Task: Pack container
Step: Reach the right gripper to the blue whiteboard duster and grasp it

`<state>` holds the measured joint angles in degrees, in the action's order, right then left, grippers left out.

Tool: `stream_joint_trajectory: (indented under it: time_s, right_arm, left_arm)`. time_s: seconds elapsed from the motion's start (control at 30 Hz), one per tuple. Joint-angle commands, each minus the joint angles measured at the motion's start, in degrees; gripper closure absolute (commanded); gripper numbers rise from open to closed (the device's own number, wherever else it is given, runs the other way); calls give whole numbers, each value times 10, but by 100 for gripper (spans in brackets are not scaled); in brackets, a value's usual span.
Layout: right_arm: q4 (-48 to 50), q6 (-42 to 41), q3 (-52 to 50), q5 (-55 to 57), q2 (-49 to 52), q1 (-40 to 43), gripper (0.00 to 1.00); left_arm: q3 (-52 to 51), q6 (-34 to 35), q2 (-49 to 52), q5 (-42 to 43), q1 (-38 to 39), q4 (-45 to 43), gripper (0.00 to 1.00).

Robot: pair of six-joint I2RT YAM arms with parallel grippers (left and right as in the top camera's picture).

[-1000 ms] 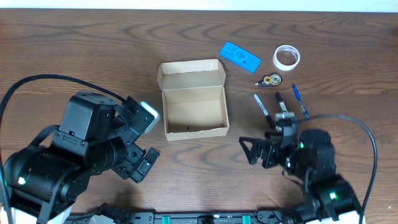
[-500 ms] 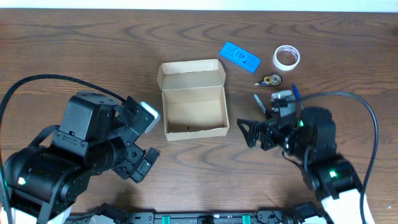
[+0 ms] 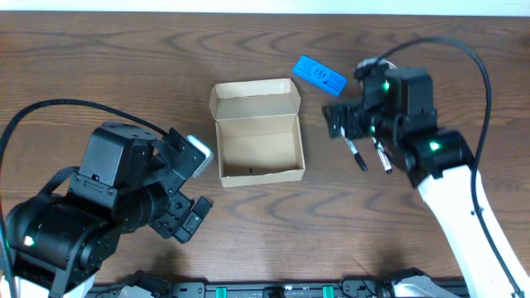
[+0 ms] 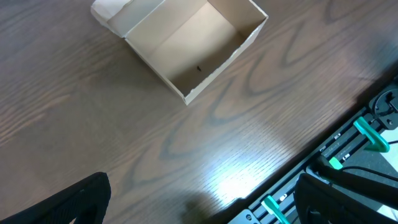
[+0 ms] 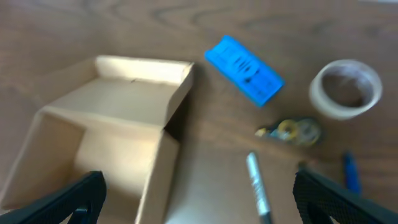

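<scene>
Now the container [image 3: 257, 131] sits open mid-table, flap folded back, nothing inside but a small dark speck. Since a second ago the right gripper [image 3: 341, 124] has risen and moved toward the far side to hover over the pens [image 3: 354, 153], fingers spread wide. The left gripper [image 3: 192, 192] stays parked near-left, fingers wide apart.

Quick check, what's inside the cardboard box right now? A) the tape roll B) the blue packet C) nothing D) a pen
C: the box stands open with a bare floor in the overhead and left wrist views, apart from a tiny dark speck; the blue packet lies on the table outside it.
</scene>
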<state>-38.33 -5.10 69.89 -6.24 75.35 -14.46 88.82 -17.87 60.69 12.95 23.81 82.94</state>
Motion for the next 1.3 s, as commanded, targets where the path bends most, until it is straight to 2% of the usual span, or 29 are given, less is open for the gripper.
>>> stream_joint_trajectory:
  time_s: [0.0, 0.13, 0.4, 0.63, 0.97, 1.27]
  right_arm:
    - [2, 48, 52, 45, 45, 12, 1]
    - [4, 77, 114, 42, 121, 33, 1]
    - [24, 186, 235, 22, 265, 82, 1]
    - [23, 282, 307, -2, 381, 88, 1]
    - [-1, 313, 395, -73, 514, 85, 1]
    - [-8, 353, 404, -73, 561, 65, 1]
  left_arm:
    - [10, -3, -1, 2, -2, 2, 5]
    - [10, -3, -1, 2, -2, 2, 5]
    - [10, -3, -1, 2, -2, 2, 5]
    - [10, -3, -1, 2, -2, 2, 5]
    - [10, -3, -1, 2, -2, 2, 5]
    - [10, -3, -1, 2, -2, 2, 5]
